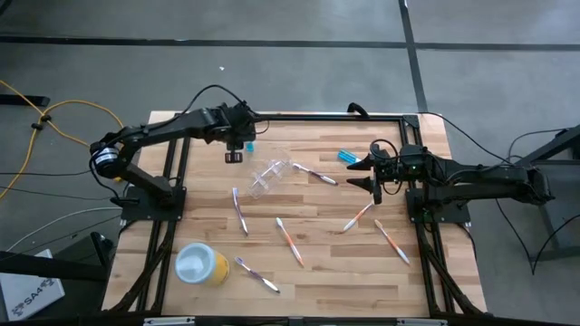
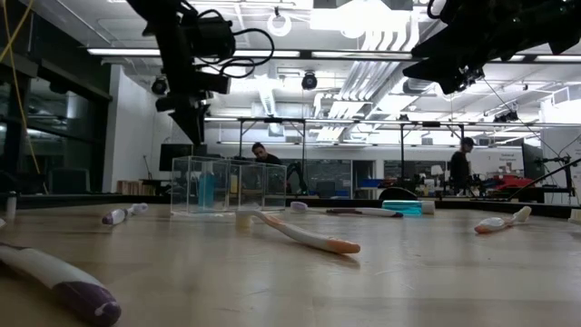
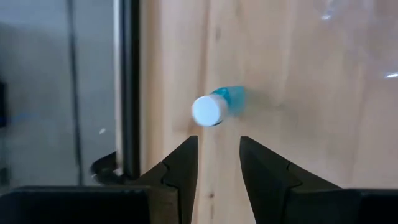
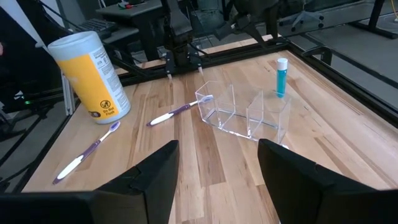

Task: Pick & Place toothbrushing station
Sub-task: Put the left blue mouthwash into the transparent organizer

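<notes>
On the left side of the wooden table (image 1: 362, 272) we see a yellow cup (image 1: 201, 264) with a pale top standing near the front edge, and a purple-handled toothbrush (image 1: 257, 274) lying just to its right. Farther back, the left gripper (image 3: 217, 163) hangs above an upright blue tube (image 3: 216, 107) with a white cap, near the table's far edge; its fingers are spread partway, a clear gap between them, pinching nothing. The tube stands free on the wood, just behind the clear plastic holder (image 1: 268, 176).

That holder, with its open compartments, sits near the middle of the table, and one toothbrush (image 4: 179, 111) lies with its head at the holder's wall. Another toothbrush (image 1: 240, 211) lies in front of the holder, and an orange-handled one (image 1: 290, 242) lies near the centre. A dark-handled brush (image 1: 315, 174) rests just right of the holder.

Further right, a second blue tube (image 1: 347, 157) lies flat on the wood. The right gripper (image 4: 217, 168) hovers beside it with fingers spread wide and nothing between them. Two more orange-handled brushes (image 1: 358, 217) (image 1: 392, 241) lie in front of it.
</notes>
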